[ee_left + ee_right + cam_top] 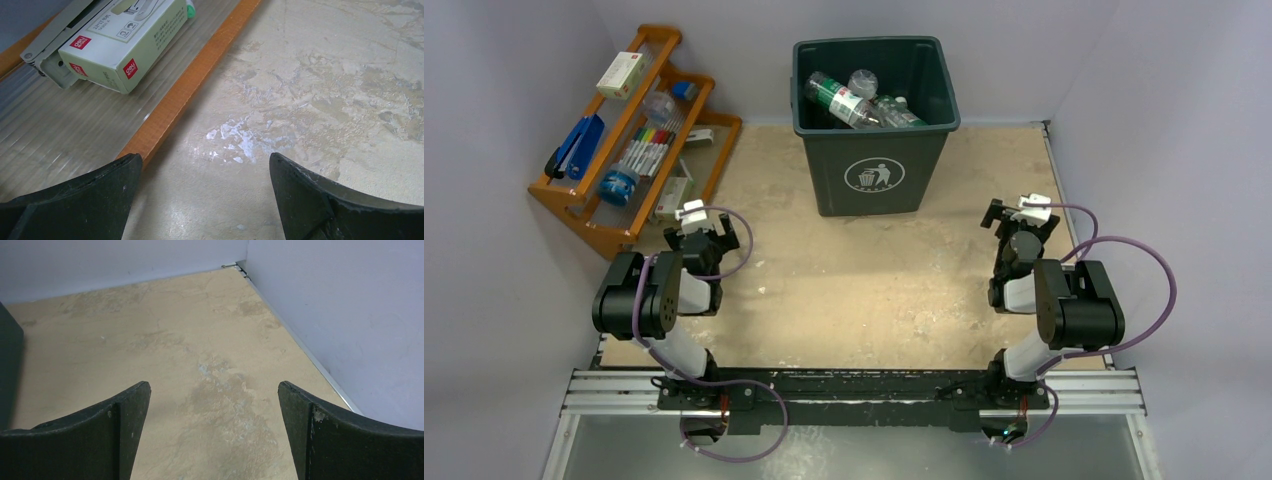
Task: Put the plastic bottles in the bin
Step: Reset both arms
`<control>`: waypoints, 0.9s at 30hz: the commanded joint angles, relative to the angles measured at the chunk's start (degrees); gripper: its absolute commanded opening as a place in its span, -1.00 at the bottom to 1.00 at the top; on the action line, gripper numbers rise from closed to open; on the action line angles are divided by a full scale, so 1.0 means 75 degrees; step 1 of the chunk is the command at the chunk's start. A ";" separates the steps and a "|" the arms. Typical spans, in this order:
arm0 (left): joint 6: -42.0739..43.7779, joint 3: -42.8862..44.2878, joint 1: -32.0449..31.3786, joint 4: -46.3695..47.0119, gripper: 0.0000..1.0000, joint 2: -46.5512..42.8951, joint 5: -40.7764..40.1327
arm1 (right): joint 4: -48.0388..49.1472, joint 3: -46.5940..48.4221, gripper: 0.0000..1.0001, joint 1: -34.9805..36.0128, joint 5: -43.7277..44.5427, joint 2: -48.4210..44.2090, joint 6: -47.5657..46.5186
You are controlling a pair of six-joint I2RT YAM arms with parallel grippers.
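Clear plastic bottles (854, 100) fill the dark green square bin (874, 175); w/ left gripper (704, 234) & right gripper (1021, 216) agape, empty, we'd just park them

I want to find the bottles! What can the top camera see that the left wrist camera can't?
Only the top view shows the bin with plastic bottles inside and the right gripper. Only the left wrist view shows the red logos on a box. Both show the orange rack, the table and the open left gripper.

worn beige table (874, 290) carries the bin (874, 205) and orange rack (574, 218).
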 commanded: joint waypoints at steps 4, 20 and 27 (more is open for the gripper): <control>-0.0160 0.0129 0.0032 0.0409 0.99 0.0001 -0.0057 | 0.0724 0.0063 1.00 0.0011 0.0045 -0.0024 -0.0192; -0.0065 0.0209 -0.0106 0.0279 0.99 0.0015 -0.0259 | 0.0719 0.0063 1.00 0.0010 0.0047 -0.0025 -0.0188; -0.0051 0.0280 -0.0148 0.0172 0.99 0.0055 -0.0314 | 0.0719 0.0063 1.00 0.0009 0.0040 -0.0023 -0.0188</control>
